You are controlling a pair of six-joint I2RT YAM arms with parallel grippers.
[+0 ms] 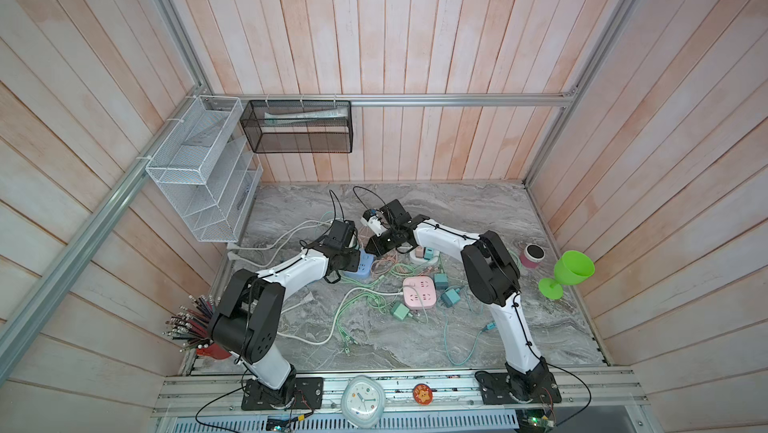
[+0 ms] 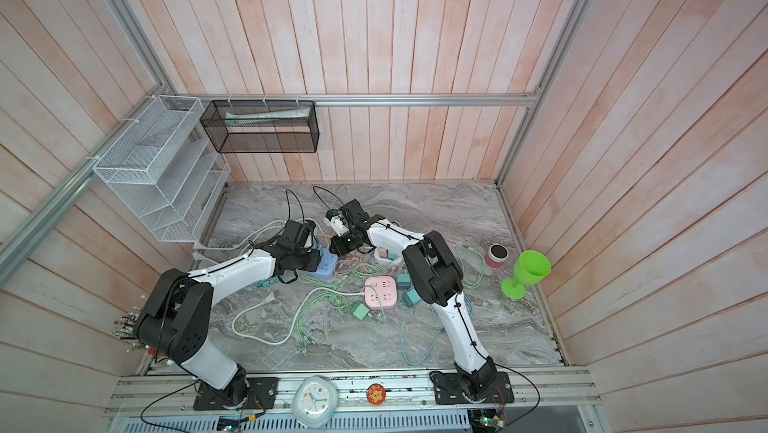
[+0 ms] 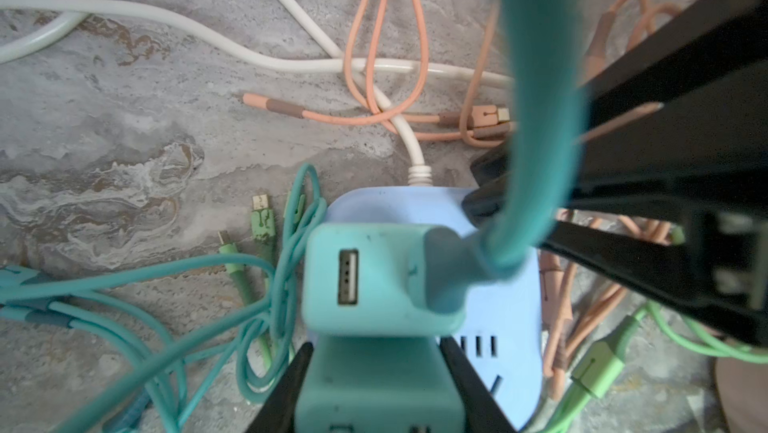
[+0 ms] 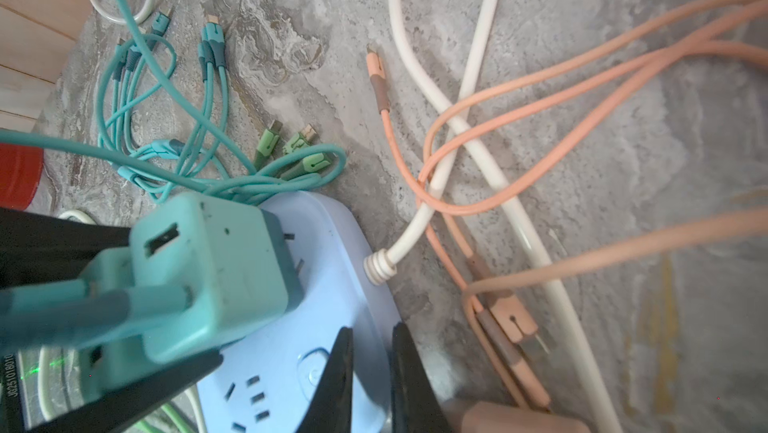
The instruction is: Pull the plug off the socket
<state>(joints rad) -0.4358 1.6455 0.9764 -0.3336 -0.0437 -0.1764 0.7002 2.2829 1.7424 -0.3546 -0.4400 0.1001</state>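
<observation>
Right wrist view: "JG251…" label (image 4: 8, 383) near teal plug (image 4: 208, 268).

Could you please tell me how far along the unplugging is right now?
Done: left gripper is clamped on the teal plug; right gripper holds the blue socket edge. In hand: plug tilted, no prongs showing. Left: lifting it clear.

Teal plug (image 4: 216, 268) tilted, still seated in blue socket (image 4: 332, 285).
</observation>
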